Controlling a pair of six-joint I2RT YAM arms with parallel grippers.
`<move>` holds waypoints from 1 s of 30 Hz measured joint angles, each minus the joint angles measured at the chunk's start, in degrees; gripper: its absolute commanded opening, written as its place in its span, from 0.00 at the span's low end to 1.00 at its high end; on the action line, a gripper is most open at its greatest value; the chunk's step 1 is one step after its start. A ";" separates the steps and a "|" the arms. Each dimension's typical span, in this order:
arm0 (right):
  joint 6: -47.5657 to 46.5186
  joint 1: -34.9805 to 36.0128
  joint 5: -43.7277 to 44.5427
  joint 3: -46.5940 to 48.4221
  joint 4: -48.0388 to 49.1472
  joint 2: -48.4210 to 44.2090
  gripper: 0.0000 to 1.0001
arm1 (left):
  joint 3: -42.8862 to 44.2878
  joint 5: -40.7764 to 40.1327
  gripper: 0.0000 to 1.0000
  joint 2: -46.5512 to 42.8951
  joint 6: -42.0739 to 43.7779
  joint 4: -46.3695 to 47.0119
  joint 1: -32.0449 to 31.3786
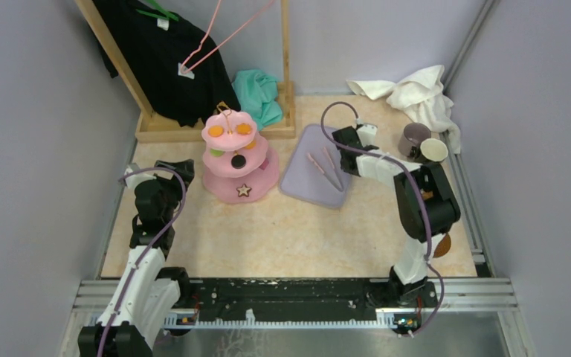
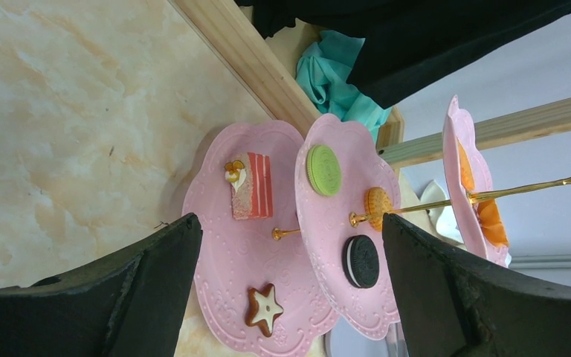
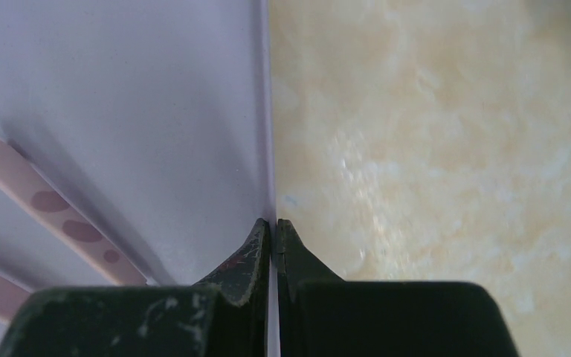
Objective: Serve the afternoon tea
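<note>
The pink three-tier stand (image 1: 262,177) stands at the back left with orange (image 1: 215,131), green (image 1: 216,152) and black (image 1: 239,160) rounds and a brown star (image 1: 243,190). My left gripper (image 1: 178,171) is open, empty, left of the stand. Its wrist view shows the stand (image 2: 223,253), star (image 2: 265,307), black round (image 2: 361,261) and green round (image 2: 324,169) beyond the gripper (image 2: 290,223). My right gripper (image 1: 340,143) is shut on the right rim of the lilac tray (image 1: 305,178), seen between its tips (image 3: 274,223). Mauve (image 1: 414,137) and cream (image 1: 433,151) mugs stand at the back right.
Pink tongs (image 1: 326,169) lie on the tray (image 3: 119,89). A wooden clothes rack (image 1: 215,126) with a black garment and a teal cloth (image 1: 259,95) stands behind the stand. A white cloth (image 1: 416,93) lies behind the mugs. A brown saucer (image 1: 443,244) peeks from behind the right arm.
</note>
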 measured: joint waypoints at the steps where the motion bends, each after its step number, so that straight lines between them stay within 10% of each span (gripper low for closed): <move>1: -1.86 -0.92 -0.57 1.81 0.66 1.81 0.00 | 0.00 -0.07 0.96 0.00 0.00 0.00 0.00; 22: -26.49 -11.39 -7.10 29.14 7.69 25.00 0.01 | 0.00 -1.14 0.92 0.00 -1.27 0.28 0.00; 30: -31.36 -11.43 -7.69 33.62 8.76 28.02 0.35 | 0.00 -1.68 0.92 0.02 -1.40 1.29 -0.02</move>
